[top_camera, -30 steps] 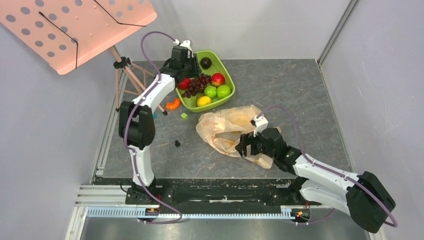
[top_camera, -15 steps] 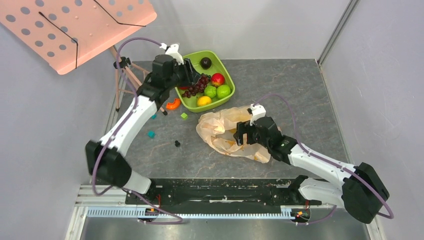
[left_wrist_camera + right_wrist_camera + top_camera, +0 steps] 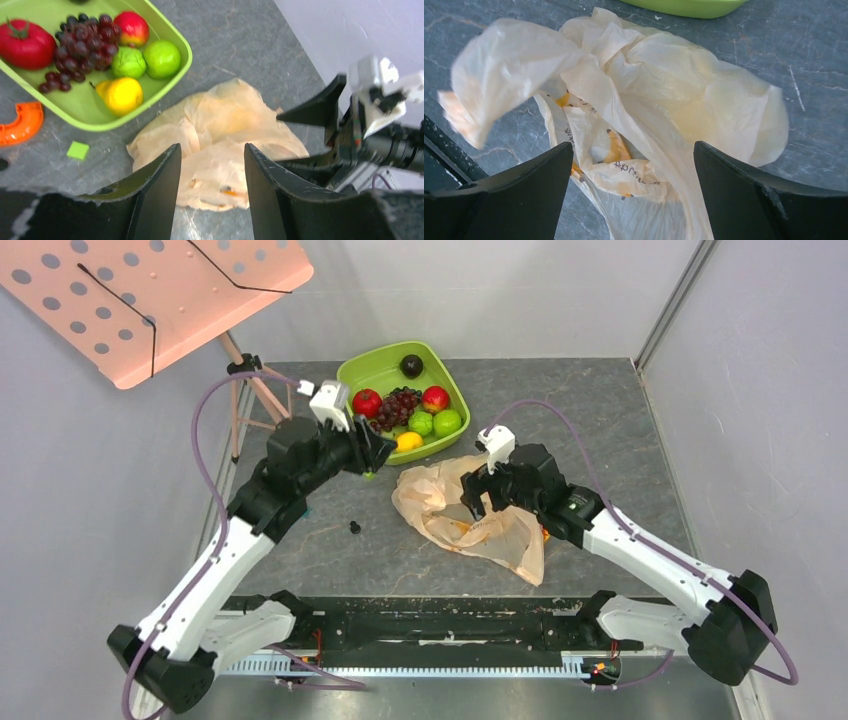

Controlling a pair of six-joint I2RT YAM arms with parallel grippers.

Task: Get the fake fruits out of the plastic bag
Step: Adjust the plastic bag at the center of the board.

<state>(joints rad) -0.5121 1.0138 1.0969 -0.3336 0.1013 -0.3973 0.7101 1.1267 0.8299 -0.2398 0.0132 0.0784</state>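
Dark print on plastic bag (image 3: 624, 167), too small to read. Bag crumpled on table (image 3: 600, 420) just beside green tub (image 3: 365, 370), long axis far-left to near-right. Left gripper (image 3: 211, 150) spread, empty; right gripper (image 3: 632, 147) spread wide above bag.

Green tub (image 3: 375, 371) just behind plastic bag (image 3: 440, 502)

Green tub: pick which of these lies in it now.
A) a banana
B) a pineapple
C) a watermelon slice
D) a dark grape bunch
D: the dark red-purple grape bunch lies in the green tub, right beside the big red fruit; no banana, pineapple or watermelon slice shows in it.
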